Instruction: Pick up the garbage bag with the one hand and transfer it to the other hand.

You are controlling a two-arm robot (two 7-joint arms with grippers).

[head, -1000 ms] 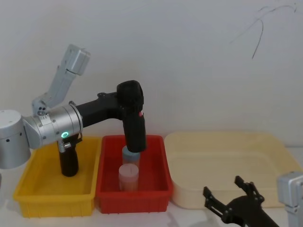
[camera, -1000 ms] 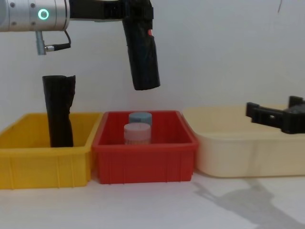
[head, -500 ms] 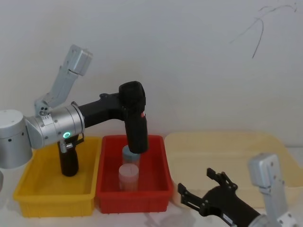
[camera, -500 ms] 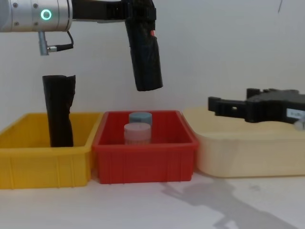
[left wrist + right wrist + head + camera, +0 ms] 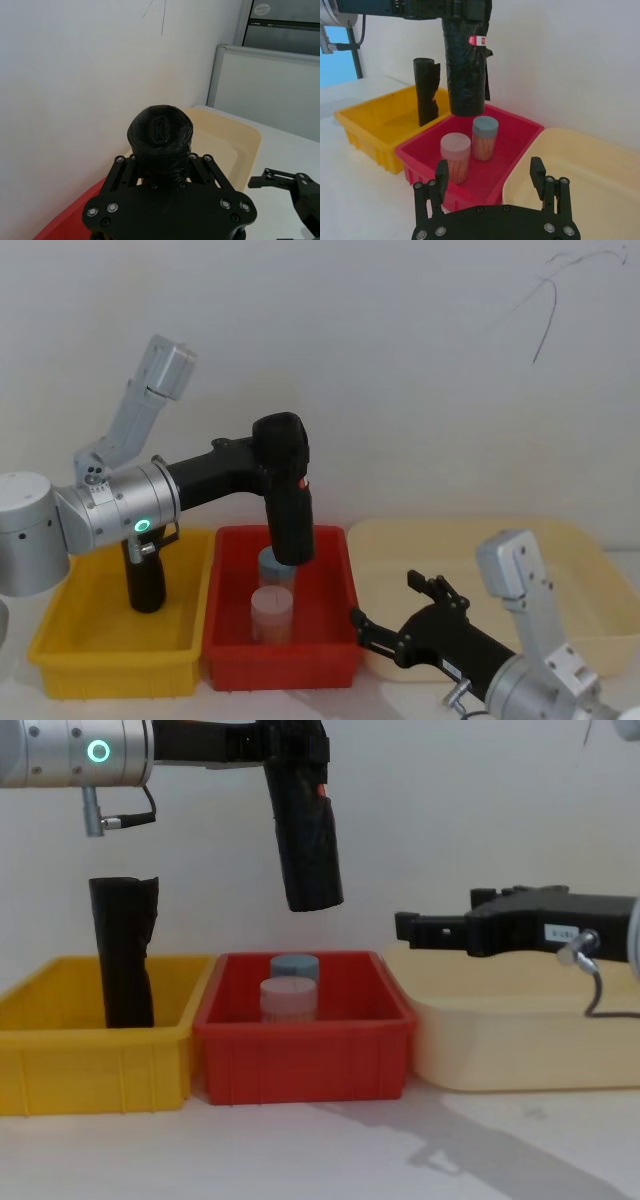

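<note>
The garbage bag (image 5: 287,502) is a smooth black roll with a small red-orange mark, hanging upright above the red bin (image 5: 225,645). My left gripper (image 5: 276,445), on the arm with the cyan-green ring light (image 5: 98,752), is shut on the roll's upper end. In the chest view the garbage bag (image 5: 308,835) ends well above the jars. My right gripper (image 5: 408,928) stands open, to the right of the roll's lower end with a gap between them. From the right wrist, the garbage bag (image 5: 465,65) hangs ahead of the open right gripper (image 5: 489,171).
A second black roll with a ragged top (image 5: 123,950) stands in the yellow bin (image 5: 60,1065) at the left. Two capped jars, pink (image 5: 288,999) and blue-grey (image 5: 295,966), stand in the red bin. A cream tray (image 5: 520,1045) lies at the right, under my right arm.
My right arm has swung up and leftward from the lower right, bringing its open gripper over the cream tray toward the roll. The left arm and roll shifted slightly right.
</note>
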